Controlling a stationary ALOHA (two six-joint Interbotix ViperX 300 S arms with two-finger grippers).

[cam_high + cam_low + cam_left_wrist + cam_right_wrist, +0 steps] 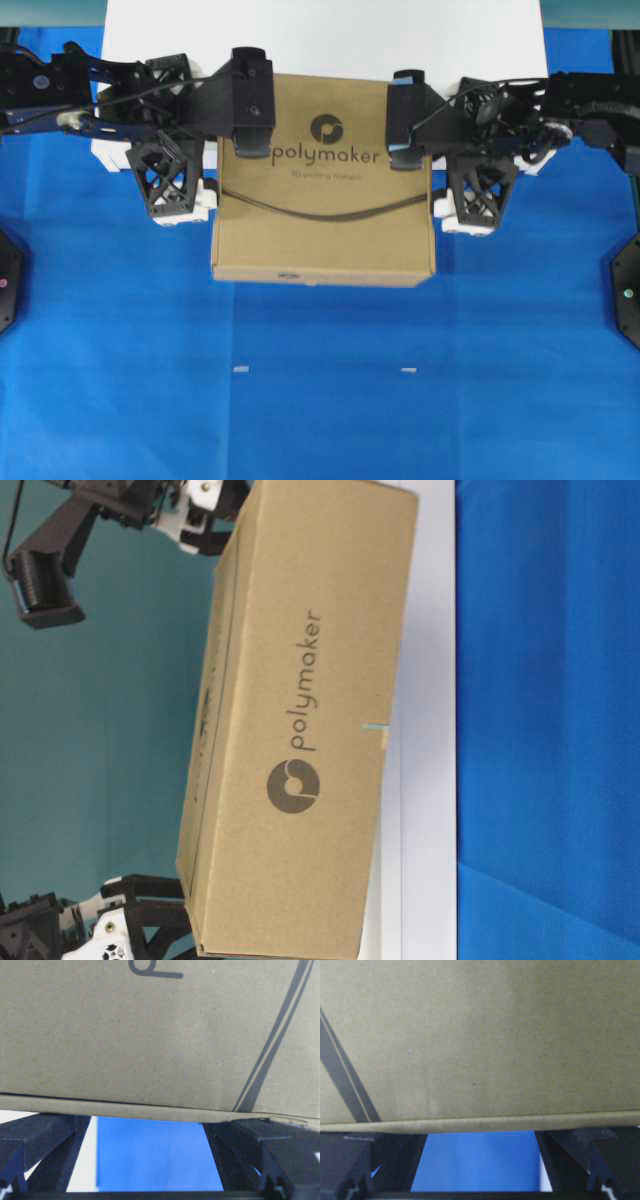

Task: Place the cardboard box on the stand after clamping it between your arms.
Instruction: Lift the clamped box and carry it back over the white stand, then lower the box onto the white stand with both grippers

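The brown cardboard box point(322, 225) with the "polymaker" logo is clamped between my two arms. Its far part lies over the front of the white stand point(320, 35); its near part hangs over the blue table. My left gripper point(205, 140) is open, fingertips pressed on the box's left side. My right gripper point(440, 150) is open, pressed on the right side. In the table-level view the box point(300, 730) stands in front of the stand point(430, 780). Each wrist view shows a box wall point(150, 1035) point(480, 1035) across wide-apart fingers point(40, 1145) point(575, 1155). I cannot tell whether the box touches the stand.
Blue cloth point(320, 420) covers the table in front of the stand. Two small white marks point(241, 369) point(407, 371) lie on it. Black fixtures point(8, 280) point(628, 290) sit at the left and right edges. A teal wall point(100, 730) is behind.
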